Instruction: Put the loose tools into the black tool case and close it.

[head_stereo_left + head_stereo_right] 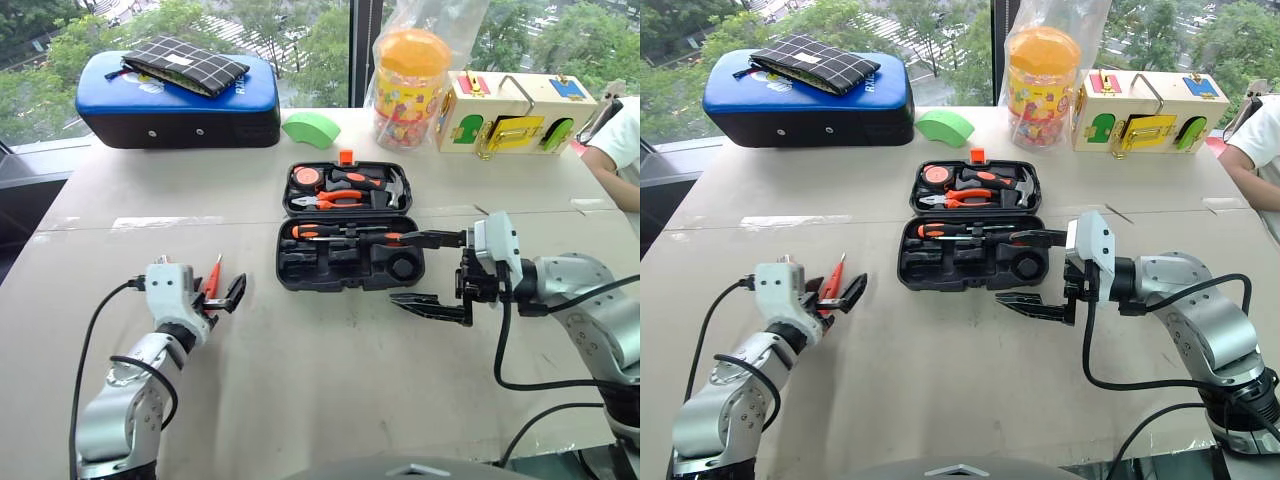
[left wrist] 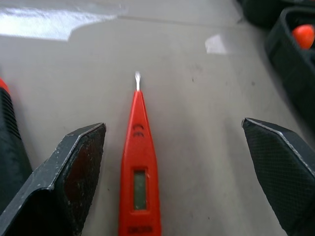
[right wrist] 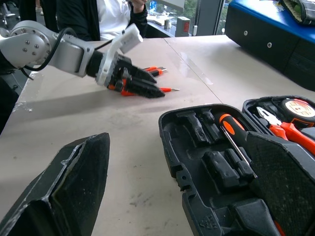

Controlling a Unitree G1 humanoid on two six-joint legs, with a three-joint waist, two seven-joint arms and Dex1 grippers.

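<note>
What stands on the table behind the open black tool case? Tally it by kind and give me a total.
Blue-topped black case: 1
Checked pouch lying on that case: 1
Green wedge-shaped block: 1
Orange-lidded jar: 1
Wooden latch box: 1
Total: 5

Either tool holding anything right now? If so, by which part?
Nothing is held. The left tool is open, straddling the orange tester on the table without touching it. The right tool is open beside the black tool case.
</note>
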